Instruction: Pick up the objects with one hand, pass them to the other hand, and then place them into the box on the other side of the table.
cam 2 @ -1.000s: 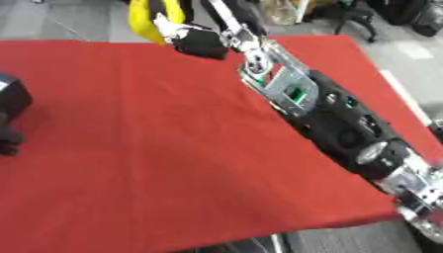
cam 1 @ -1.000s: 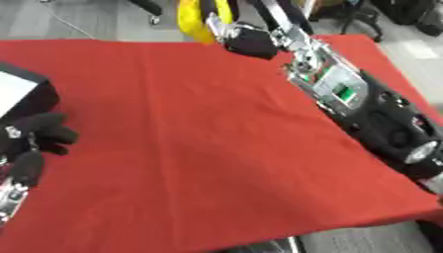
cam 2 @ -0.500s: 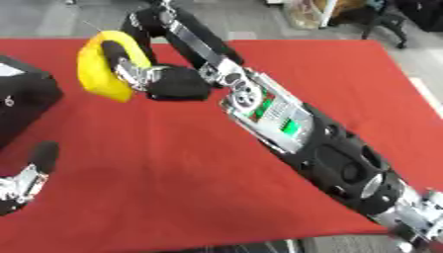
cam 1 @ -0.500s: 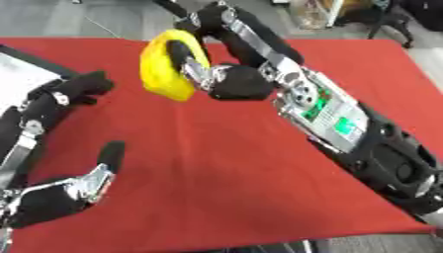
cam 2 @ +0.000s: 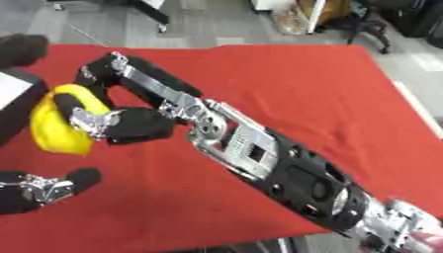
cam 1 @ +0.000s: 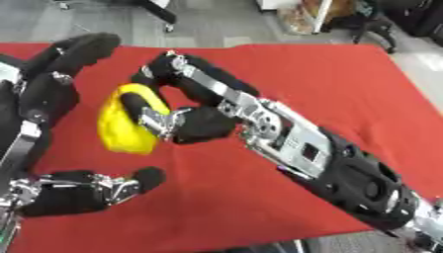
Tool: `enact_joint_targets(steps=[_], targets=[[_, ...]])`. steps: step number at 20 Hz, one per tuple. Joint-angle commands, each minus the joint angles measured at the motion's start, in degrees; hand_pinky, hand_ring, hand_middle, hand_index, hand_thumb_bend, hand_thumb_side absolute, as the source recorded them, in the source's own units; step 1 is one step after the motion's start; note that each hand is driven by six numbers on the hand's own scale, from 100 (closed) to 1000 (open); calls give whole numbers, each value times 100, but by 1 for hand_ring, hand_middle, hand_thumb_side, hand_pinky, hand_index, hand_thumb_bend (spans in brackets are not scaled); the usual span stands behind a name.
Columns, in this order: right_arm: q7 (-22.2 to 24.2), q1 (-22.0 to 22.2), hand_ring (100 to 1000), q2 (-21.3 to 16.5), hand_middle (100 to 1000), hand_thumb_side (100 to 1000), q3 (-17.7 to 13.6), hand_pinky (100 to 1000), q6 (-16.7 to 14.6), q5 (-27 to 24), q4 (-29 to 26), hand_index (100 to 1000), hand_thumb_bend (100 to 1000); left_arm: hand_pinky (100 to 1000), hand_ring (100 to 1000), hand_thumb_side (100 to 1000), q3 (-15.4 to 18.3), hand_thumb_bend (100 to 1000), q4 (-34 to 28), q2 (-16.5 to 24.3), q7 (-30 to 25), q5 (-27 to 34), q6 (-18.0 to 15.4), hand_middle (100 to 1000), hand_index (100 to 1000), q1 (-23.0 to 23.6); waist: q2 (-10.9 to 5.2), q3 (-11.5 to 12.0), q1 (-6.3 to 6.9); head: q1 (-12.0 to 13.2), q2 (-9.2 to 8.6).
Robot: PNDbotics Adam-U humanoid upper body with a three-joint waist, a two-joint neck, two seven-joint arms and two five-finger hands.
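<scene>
Left eye view: right hand (cam 1: 195, 123) fingers curl round a smooth, seemingly soft yellow lump (cam 1: 121, 126); left hand (cam 1: 61, 148) spread

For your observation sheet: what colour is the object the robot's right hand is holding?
Yellow. The object in the right hand shows best in the left eye view.

We note a red cloth (cam 1: 329, 84) covering the table, smooth, its far edge running across the upper part of both views and its right edge slanting down toward the near right corner. Beyond it we see grey floor (cam 1: 216, 24), evenly lit, no hard shadows. Black legs of a stand or chair (cam 1: 160, 12) rise at the upper left. At the far right a black chair base (cam 2: 374, 29) sits on the floor. Between them stands something brownish against a white upright panel (cam 1: 303, 17); we cannot tell what it is.
</scene>
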Motion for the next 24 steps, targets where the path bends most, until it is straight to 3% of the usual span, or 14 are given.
enact_joint_targets(steps=[1, 5, 8, 11, 12, 13, 14, 16, 17, 19, 20, 22, 23, 24], targets=[[45, -84, 348, -22, 218, 470, -32, 885, -23, -23, -118, 259, 100, 827, 830, 303, -128, 648, -102, 59, 104, -297, 32, 828, 975, -49, -49, -17, 33, -26, 30], [31, -88, 348, -27, 218, 470, -54, 886, -4, -34, -118, 260, 100, 830, 823, 305, -248, 582, -94, 144, -198, -664, -9, 807, 963, 83, -39, -41, 46, -23, 30], [14, -71, 347, -31, 218, 470, -70, 887, 22, -35, -118, 261, 100, 776, 781, 248, -237, 484, -101, 167, -464, -933, 31, 767, 933, 220, -38, -52, 55, -31, 30], [4, -57, 347, -31, 218, 470, -74, 888, 45, -38, -118, 261, 100, 696, 715, 113, -191, 316, -102, 109, -534, -1150, 151, 694, 885, 311, -41, -52, 54, -44, 30], [3, -54, 347, -29, 218, 470, -74, 888, 45, -40, -118, 261, 100, 674, 693, 100, -182, 260, -103, 96, -489, -1181, 201, 667, 868, 327, -42, -52, 53, -45, 30], [3, -52, 347, -28, 218, 470, -74, 888, 44, -41, -118, 261, 100, 674, 693, 100, -180, 260, -103, 90, -440, -1200, 246, 667, 868, 336, -43, -52, 52, -44, 30], [4, -51, 347, -25, 218, 470, -74, 888, 41, -43, -118, 261, 100, 625, 643, 100, -175, 100, -103, 81, -384, -1205, 301, 611, 829, 342, -43, -52, 50, -45, 30], [6, -44, 347, -18, 218, 470, -73, 889, 39, -48, -118, 261, 100, 551, 577, 100, -170, 100, -103, 58, -262, -1179, 415, 539, 768, 340, -43, -53, 47, -50, 30], [10, -40, 347, -16, 218, 470, -69, 889, 39, -50, -118, 262, 100, 521, 551, 146, -162, 100, -103, 39, -189, -1137, 476, 510, 740, 335, -43, -53, 45, -53, 30], [24, -30, 348, -13, 221, 470, -62, 890, 34, -51, -118, 266, 100, 435, 476, 357, -134, 100, -103, -12, -29, -1004, 609, 425, 654, 311, -44, -55, 41, -54, 30], [42, -23, 350, -12, 230, 470, -54, 890, 29, -57, -118, 276, 100, 411, 456, 404, -116, 100, -103, -34, 59, -920, 662, 399, 628, 291, -46, -57, 41, -54, 30], [141, -22, 412, -7, 385, 470, -9, 918, -28, -86, -118, 450, 100, 337, 387, 519, -78, 100, -103, -54, 239, -754, 713, 321, 547, 259, -49, -61, 40, -55, 30], [214, -28, 421, -5, 406, 470, 28, 922, -92, -100, -118, 476, 100, 332, 382, 524, -63, 100, -103, -52, 326, -673, 726, 316, 542, 252, -50, -65, 41, -53, 30], [292, -51, 515, 4, 636, 470, 80, 971, -165, -118, -118, 741, 100, 313, 363, 543, -52, 100, -103, -43, 410, -607, 729, 294, 522, 252, -52, -65, 42, -55, 30]])
